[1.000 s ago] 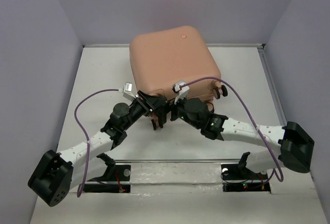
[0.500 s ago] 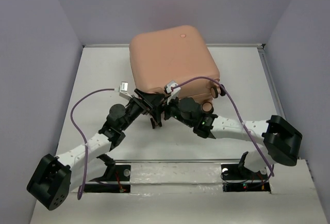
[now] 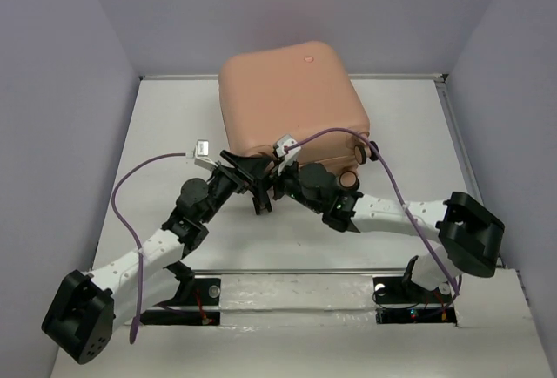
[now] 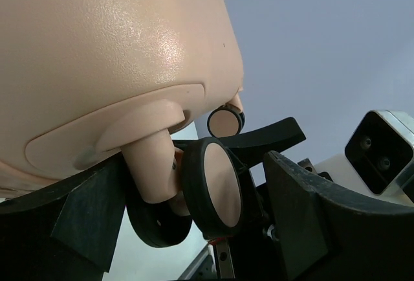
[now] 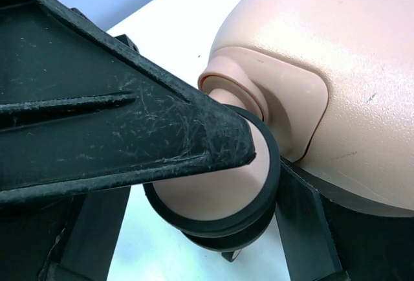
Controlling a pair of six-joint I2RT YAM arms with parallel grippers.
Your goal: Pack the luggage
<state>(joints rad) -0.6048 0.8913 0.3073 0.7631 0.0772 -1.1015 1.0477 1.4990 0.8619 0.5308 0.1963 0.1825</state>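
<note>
The luggage (image 3: pixel 291 99) is a closed peach-pink hard-shell suitcase lying at the back middle of the table. Both grippers meet at its near-left corner. My left gripper (image 3: pixel 254 185) is open, and its fingers (image 4: pixel 310 229) straddle a pink-and-black caster wheel (image 4: pixel 210 187), with a gap on the right side. My right gripper (image 3: pixel 283 178) is at the same wheel (image 5: pixel 213 193). Its jaws stand wide apart, with one finger (image 5: pixel 129 132) low at the left and the other low at the right. A second caster (image 3: pixel 376 153) shows at the near-right corner.
Purple cables (image 3: pixel 130 186) loop from both wrists over the table. A raised rim (image 3: pixel 452 117) borders the white table (image 3: pixel 174 125), and grey walls stand on three sides. The right wrist camera box (image 4: pixel 381 151) shows close by in the left wrist view.
My right arm has swung left, bringing its gripper in against the caster at the suitcase's near-left corner. My left gripper has edged forward. The suitcase has shifted slightly left.
</note>
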